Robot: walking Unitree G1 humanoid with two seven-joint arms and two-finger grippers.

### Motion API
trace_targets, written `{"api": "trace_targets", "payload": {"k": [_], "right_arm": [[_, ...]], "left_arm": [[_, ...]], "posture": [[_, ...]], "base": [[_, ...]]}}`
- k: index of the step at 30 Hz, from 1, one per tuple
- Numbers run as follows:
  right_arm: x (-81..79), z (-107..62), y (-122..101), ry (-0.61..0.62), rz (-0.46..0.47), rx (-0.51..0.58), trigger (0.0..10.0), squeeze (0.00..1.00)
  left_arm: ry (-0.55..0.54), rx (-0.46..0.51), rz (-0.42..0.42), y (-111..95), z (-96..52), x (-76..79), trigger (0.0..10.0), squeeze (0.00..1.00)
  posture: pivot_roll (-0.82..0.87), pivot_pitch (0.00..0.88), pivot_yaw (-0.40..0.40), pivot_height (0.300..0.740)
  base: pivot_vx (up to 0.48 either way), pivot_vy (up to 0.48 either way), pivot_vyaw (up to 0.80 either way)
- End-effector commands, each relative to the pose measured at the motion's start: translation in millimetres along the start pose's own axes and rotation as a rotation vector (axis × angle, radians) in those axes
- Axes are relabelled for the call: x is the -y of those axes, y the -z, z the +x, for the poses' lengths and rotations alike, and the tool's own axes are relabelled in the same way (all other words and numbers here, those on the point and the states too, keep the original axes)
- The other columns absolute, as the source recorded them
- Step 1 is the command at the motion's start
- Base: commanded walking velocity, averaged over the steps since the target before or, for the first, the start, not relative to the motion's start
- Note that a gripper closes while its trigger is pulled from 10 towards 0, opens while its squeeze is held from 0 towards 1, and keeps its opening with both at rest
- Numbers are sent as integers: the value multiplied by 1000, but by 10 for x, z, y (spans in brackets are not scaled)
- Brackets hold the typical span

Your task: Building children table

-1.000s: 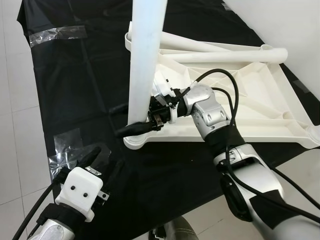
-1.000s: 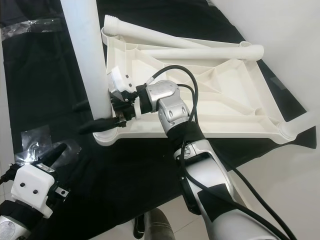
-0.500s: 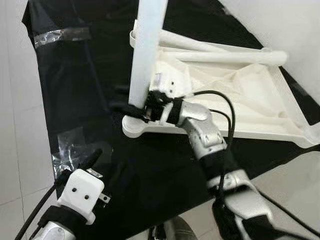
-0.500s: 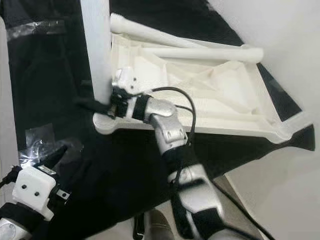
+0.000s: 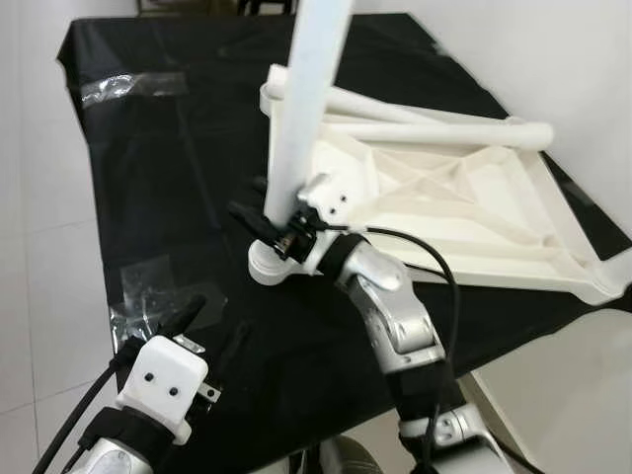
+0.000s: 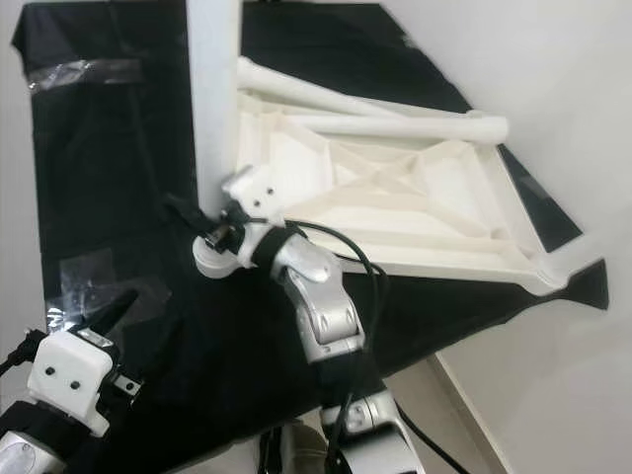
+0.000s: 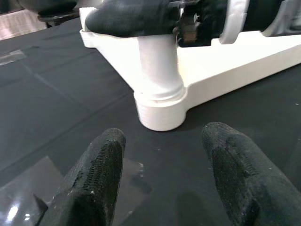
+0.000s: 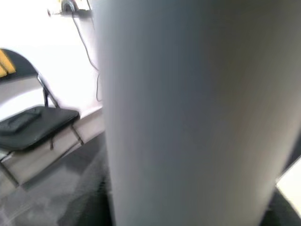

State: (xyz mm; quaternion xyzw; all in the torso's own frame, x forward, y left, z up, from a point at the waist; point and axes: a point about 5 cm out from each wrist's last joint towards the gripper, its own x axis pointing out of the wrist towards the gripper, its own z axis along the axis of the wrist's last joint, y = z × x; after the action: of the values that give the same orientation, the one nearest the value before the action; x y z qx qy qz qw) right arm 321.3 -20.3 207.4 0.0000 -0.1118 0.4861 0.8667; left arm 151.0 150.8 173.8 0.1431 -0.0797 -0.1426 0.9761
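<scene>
A white plastic tabletop [image 5: 513, 272] lies upside down on a black cloth [image 5: 178, 168]. One white table leg [image 5: 306, 109] stands upright in the near left corner socket [image 7: 160, 108]. My right gripper [image 5: 265, 222] is shut on this leg just above the socket, and the leg's side [image 8: 188, 113] looms close in the right wrist view. Two loose legs [image 5: 444, 131] lie across the far side of the tabletop. My left gripper [image 7: 162, 136] hovers open over the cloth, a short way in front of the socket.
Clear tape patches [image 5: 148, 291] lie on the cloth over the table. A white wall [image 5: 553, 59] runs close along the right of the tabletop. A black folding chair [image 8: 33, 122] stands further off.
The whole view has shifted. My right gripper stays clamped on the leg's base while its forearm has swung in from the right to below the socket. The left arm holds still.
</scene>
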Motion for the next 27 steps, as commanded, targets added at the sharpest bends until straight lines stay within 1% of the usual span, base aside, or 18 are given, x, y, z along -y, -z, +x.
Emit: {"api": "trace_targets", "payload": {"k": [1, 2, 3, 4, 5, 7, 8, 9, 10, 11, 12, 13, 15, 16, 22, 23, 24, 27], "right_arm": [[-42, 17, 38, -118, 46, -16, 10000, 1000], [-42, 17, 38, -118, 46, -16, 10000, 1000], [-31, 24, -148, -304, -6, 37, 10000, 1000], [-31, 24, -148, -304, -6, 37, 10000, 1000], [-12, 16, -198, -394, -36, 39, 10000, 537], [-1, 8, -222, -448, -55, 36, 10000, 537], [0, 3, -235, -521, -75, 27, 10000, 0], [0, 3, -235, -521, -75, 27, 10000, 0], [-28, -9, -248, -645, -80, 14, 10000, 0], [-28, -9, -248, -645, -80, 14, 10000, 0], [-49, 10, -261, -748, -87, -2, 10000, 0], [-49, 10, -261, -748, -87, -2, 10000, 0], [-60, 139, -281, -841, -107, -37, 10000, 0], [-59, 203, -280, -850, -116, -51, 10000, 0], [-100, 296, -207, -899, -84, -95, 10000, 0], [-131, 319, -168, -925, -71, -117, 2196, 0], [-154, 337, -142, -942, -63, -133, 0, 0], [-166, 347, -116, -965, -61, -150, 0, 0]], "left_arm": [[10, -27, -14, 69, -22, 20, 10000, 0], [10, -27, -14, 69, -22, 20, 10000, 0], [24, -30, -12, 78, -15, 36, 10000, 0], [24, -30, -12, 78, -15, 36, 10000, 0], [31, -33, -14, 81, -14, 47, 10000, 0], [35, -35, -15, 83, -13, 55, 10000, 0], [38, -40, -14, 87, -19, 58, 10000, 0], [38, -40, -14, 87, -19, 58, 10000, 0], [39, -46, -14, 93, -27, 60, 10000, 0], [39, -46, -14, 93, -27, 60, 10000, 0], [47, -51, -13, 97, -33, 73, 10000, 0], [47, -51, -13, 97, -33, 73, 10000, 0], [54, -55, -11, 88, -43, 89, 10000, 0], [50, -56, -7, 78, -52, 86, 10000, 0], [46, -62, 6, 58, -75, 74, 10000, 0], [48, -60, 9, 46, -75, 77, 10000, 0], [50, -58, 11, 37, -73, 80, 10000, 0], [49, -55, 14, 28, -69, 79, 10000, 0]], "posture": [[308, 206, -196, 740], [308, 206, -196, 740], [328, 200, -193, 740], [328, 200, -193, 740], [336, 200, -193, 740], [336, 200, -193, 740], [337, 206, -190, 740], [337, 206, -190, 740], [335, 210, -186, 740], [335, 210, -186, 740], [347, 218, -186, 740], [347, 218, -186, 740], [364, 231, -187, 740], [370, 237, -188, 740], [378, 256, -191, 740], [383, 260, -191, 740], [390, 264, -192, 740], [394, 266, -195, 740]], "base": [[0, 0, 0], [0, 0, 0], [0, 0, 0], [0, 0, 0], [0, 0, 0], [0, 0, 0], [0, 0, 0], [0, 0, 0], [0, 0, 0], [0, 0, 0], [0, 0, 0], [0, 0, 0], [0, 0, 0], [0, 0, 0], [0, 0, 0], [0, 0, 0], [0, 0, 0], [0, 0, 0]]}}
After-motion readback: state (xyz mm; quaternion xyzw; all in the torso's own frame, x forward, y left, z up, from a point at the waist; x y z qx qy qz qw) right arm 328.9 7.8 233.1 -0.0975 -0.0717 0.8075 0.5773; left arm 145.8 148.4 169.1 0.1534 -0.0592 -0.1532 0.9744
